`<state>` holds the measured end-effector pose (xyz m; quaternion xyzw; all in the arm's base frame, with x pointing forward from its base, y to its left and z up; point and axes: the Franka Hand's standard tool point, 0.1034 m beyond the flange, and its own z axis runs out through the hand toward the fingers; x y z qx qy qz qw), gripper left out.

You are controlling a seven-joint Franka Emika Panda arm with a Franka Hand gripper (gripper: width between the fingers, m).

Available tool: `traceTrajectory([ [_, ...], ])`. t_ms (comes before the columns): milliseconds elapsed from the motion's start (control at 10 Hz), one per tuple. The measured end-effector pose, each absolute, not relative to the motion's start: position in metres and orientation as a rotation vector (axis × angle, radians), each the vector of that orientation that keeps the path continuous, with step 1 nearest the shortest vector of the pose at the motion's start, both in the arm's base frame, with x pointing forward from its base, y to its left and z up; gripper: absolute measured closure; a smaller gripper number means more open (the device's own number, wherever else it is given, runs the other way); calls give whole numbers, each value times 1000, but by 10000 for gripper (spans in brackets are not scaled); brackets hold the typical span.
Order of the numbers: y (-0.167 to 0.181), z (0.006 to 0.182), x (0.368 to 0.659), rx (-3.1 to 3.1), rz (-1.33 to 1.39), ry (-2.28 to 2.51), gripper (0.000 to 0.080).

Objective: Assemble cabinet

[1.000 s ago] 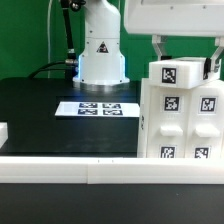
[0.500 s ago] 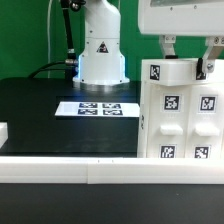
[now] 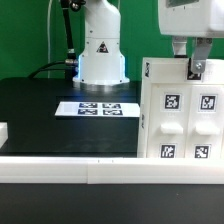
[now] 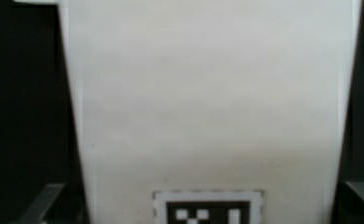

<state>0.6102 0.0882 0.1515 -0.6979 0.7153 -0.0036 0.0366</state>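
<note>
The cabinet (image 3: pixel 185 125) is a tall white box with tagged blocks on its front, standing at the exterior view's right. On top of it lies a white top panel (image 3: pixel 165 68) with a tag on its end. My gripper (image 3: pixel 189 62) comes down from above and is shut on this panel, one finger on each side. In the wrist view the panel (image 4: pixel 197 100) fills the picture, its tag (image 4: pixel 205 210) lies between the dark fingers (image 4: pixel 47 200), and my gripper (image 4: pixel 200 205) straddles it.
The marker board (image 3: pixel 98 108) lies flat on the black table to the left of the cabinet. The robot base (image 3: pixel 100 50) stands at the back. A long white border rail (image 3: pixel 70 168) runs along the front. A small white part (image 3: pixel 3 130) sits at the left edge.
My gripper has turned about its upright axis. The top panel turned with it, so its tag now shows edge-on at the left. The cabinet body stayed put.
</note>
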Motion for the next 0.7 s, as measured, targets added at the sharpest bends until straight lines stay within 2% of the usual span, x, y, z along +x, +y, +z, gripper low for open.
traceTrajectory([
  [100, 90, 151, 610, -2094, 2, 2232, 239],
  [300, 92, 150, 610, -2107, 9, 2217, 40],
  [400, 93, 150, 609, -2100, 16, 2218, 12],
  [700, 95, 150, 609, -2110, 18, 2208, 2],
])
